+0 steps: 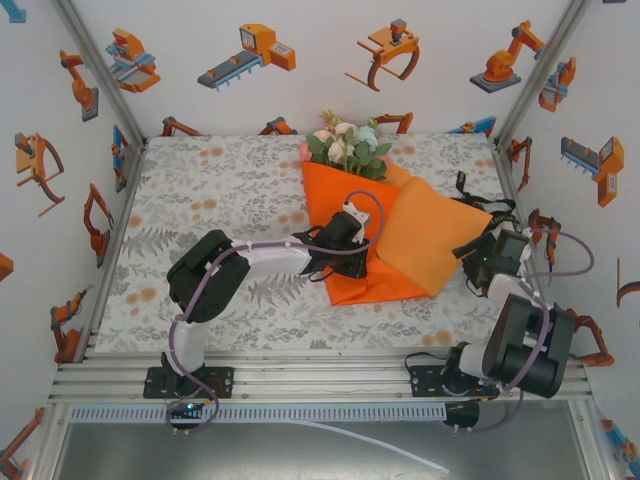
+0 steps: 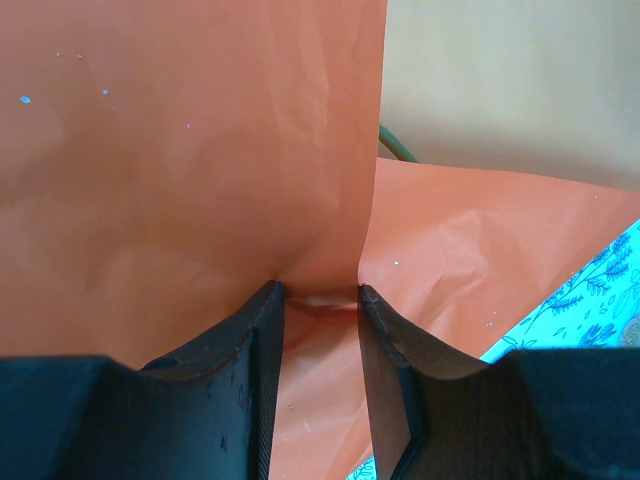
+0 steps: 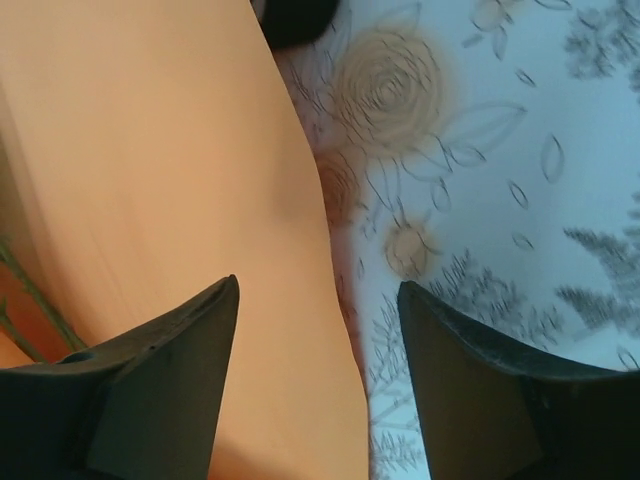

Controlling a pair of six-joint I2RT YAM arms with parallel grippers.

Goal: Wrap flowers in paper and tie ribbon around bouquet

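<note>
Grey flowered cloth covers the bench (image 1: 200, 220). On it lies the paper (image 1: 340, 195), with the flowers (image 1: 348, 148) at its far end, their blooms past the paper's edge. The right flap (image 1: 430, 235) is lifted and leans inward, above the place where the stems lie.

The left pincer (image 2: 318, 296) is part open around a standing fold of paper near the middle of the sheet. A green stem (image 2: 396, 146) shows just behind that fold. The right pincer (image 3: 318, 288) is released: its jaws stand apart across the flap's outer edge, one finger over paper and the other over the cloth.

The step in hand, I judge, is to roll the flap around the stems. To do it well, the right pincer should close on the paper edge only, not on the cloth. Then it should carry the flap over in a low arc once the left pincer holds the fold firm, so that the stems do not slide. Paper creases easily, so the pull should be slow.

A black strip, probably the ribbon (image 1: 488, 203), lies beyond the flap, near the right pincer.
</note>
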